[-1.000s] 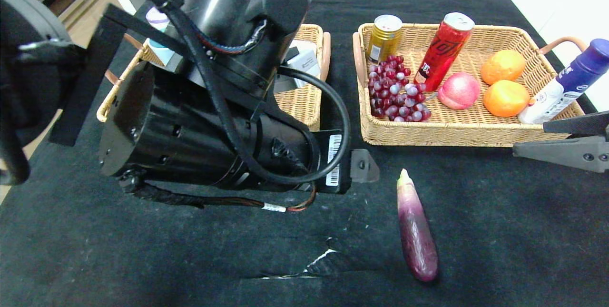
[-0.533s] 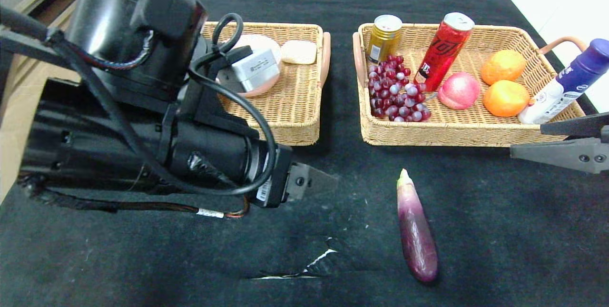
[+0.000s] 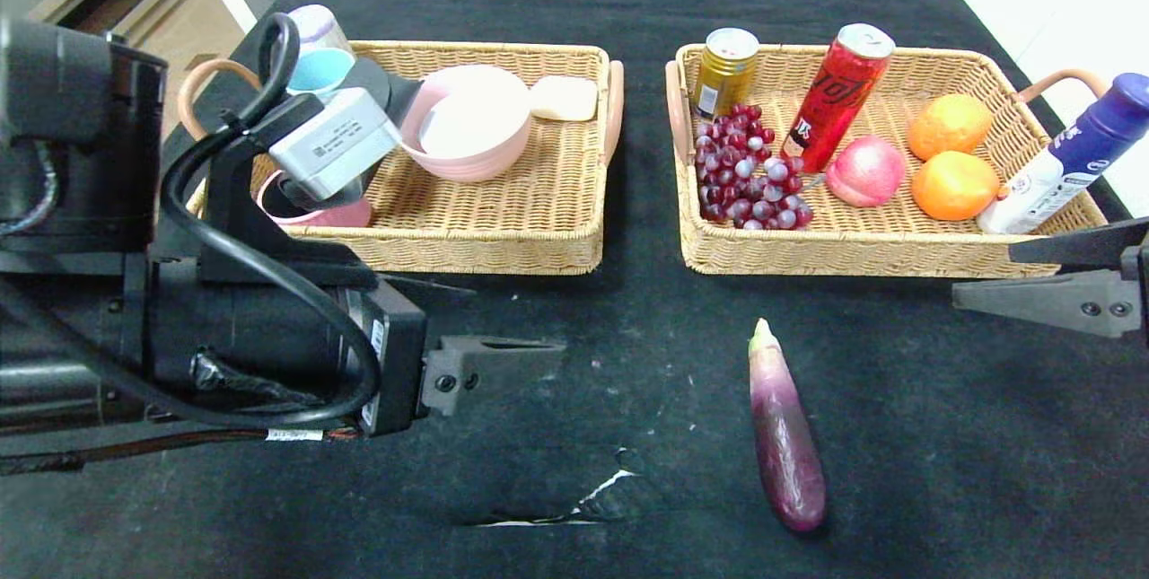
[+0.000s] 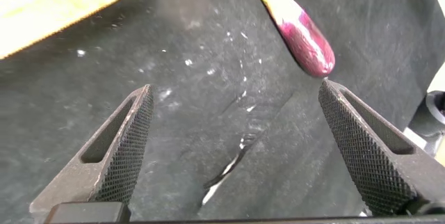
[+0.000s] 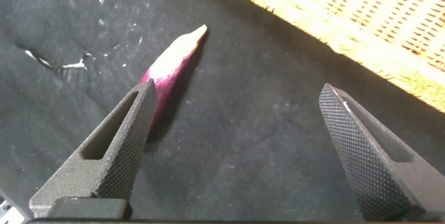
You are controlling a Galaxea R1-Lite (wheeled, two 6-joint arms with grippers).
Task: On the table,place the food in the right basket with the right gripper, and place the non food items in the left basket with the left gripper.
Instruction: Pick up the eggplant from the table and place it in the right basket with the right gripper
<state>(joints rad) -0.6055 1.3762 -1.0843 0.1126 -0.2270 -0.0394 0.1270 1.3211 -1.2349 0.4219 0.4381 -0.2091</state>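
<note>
Between both arms' spread fingers: eggplant [image 3: 787,426] flat on worktop [image 3: 942,435], untouched; left gripper [image 3: 503,359], right gripper [image 3: 1041,278] empty.

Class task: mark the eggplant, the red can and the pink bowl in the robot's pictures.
eggplant [image 3: 786,435]: head view, middle of its purple body.
red can [image 3: 835,103]: head view, middle of its printed side.
pink bowl [image 3: 467,126]: head view, pale inside of the bowl.

Bare black tablecloth [image 3: 942,435] all around the purple eggplant [image 3: 786,435]; clear access from above and both sides. Right wicker basket [image 3: 835,256] crowded; open weave only behind the pink peach [image 3: 865,171], between red can [image 3: 837,94] and oranges [image 3: 951,157].
</note>
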